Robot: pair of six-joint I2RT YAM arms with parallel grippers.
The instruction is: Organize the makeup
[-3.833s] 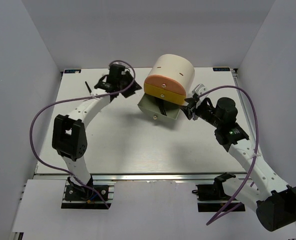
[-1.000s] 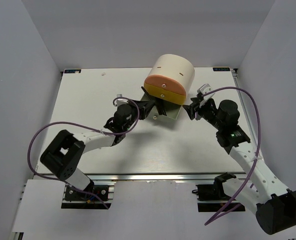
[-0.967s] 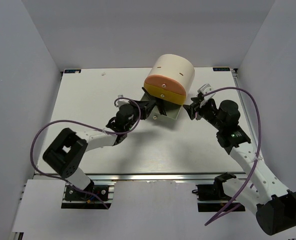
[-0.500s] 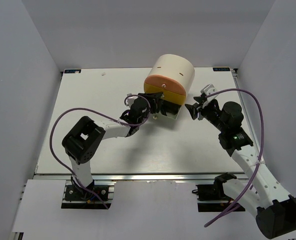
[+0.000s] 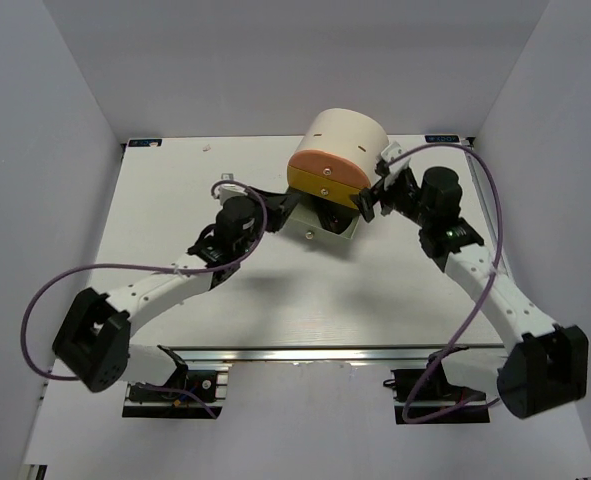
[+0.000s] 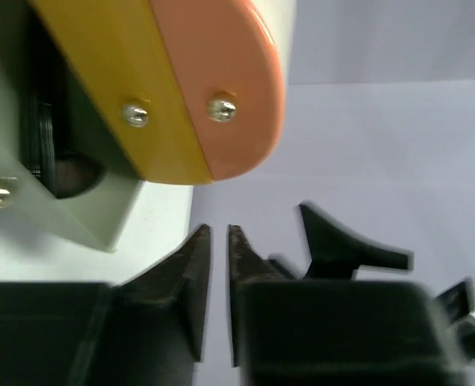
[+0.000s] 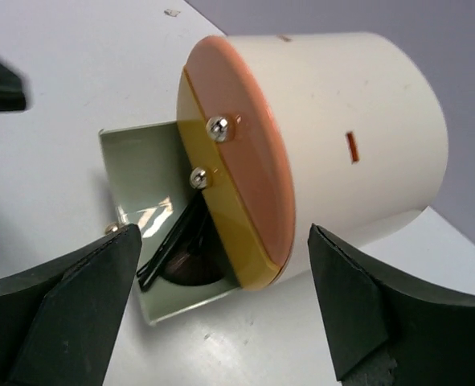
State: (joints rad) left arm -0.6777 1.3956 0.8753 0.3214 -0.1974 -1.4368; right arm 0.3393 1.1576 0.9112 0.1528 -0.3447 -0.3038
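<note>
You have one unit [image 5: 347, 140] with three drawers, only the green drawer [image 7: 141, 173] swung out, holding brushes [image 7: 171, 245]; beside it, left gripper [image 6: 219, 241] all but closed, empty, and right gripper [image 7: 223, 241] wide, empty.

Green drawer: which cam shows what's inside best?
Right wrist. It looks straight into the open green drawer, where thin black brushes and a brown round item lie. Top external shows only a dark patch below the yellow front. Left wrist sees the drawer edge-on, its inside mostly in shadow.
</note>
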